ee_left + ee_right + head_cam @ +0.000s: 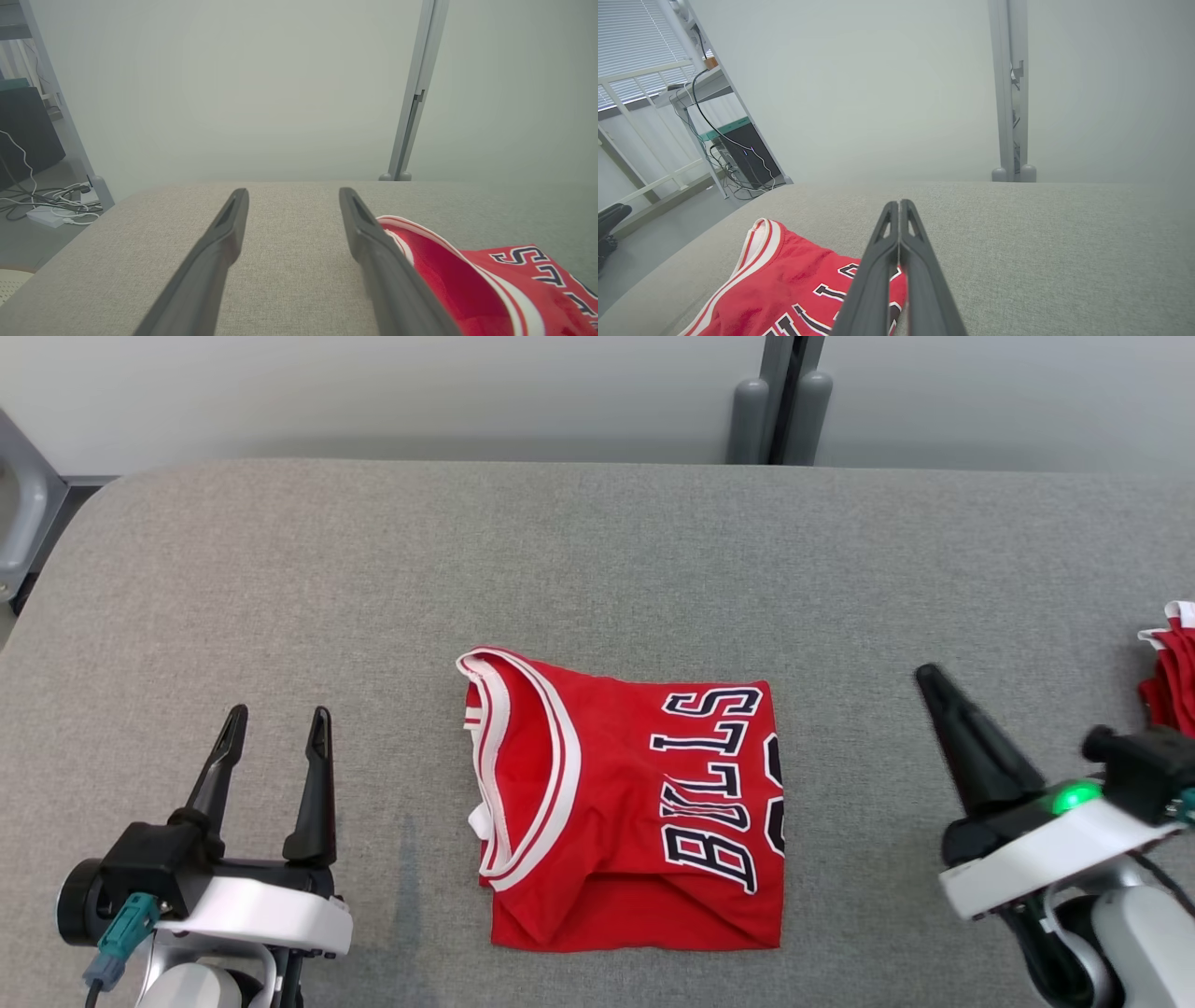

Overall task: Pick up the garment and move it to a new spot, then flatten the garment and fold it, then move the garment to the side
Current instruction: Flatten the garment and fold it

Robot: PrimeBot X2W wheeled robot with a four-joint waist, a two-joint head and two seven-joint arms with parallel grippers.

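Observation:
The garment (pixel 625 803) is a red jersey with white trim and dark lettering, folded into a rough square near the table's front middle. Its collar end (pixel 467 280) lies just right of my left fingers, and its lettered part (pixel 784 289) lies left of my right fingers. My left gripper (pixel 276 726) hovers open to the left of it, with bare grey cloth between the fingers (pixel 292 205). My right gripper (pixel 924 674) stands to the right of it, shut with nothing in it, fingers pressed together (pixel 899 205).
The grey padded table (pixel 597 560) stretches wide behind and beside the jersey. More red cloth with white trim (pixel 1172 677) lies at the right edge. Grey posts (pixel 780 420) stand behind the table. Cables and a power strip (pixel 51 205) lie on the floor to the left.

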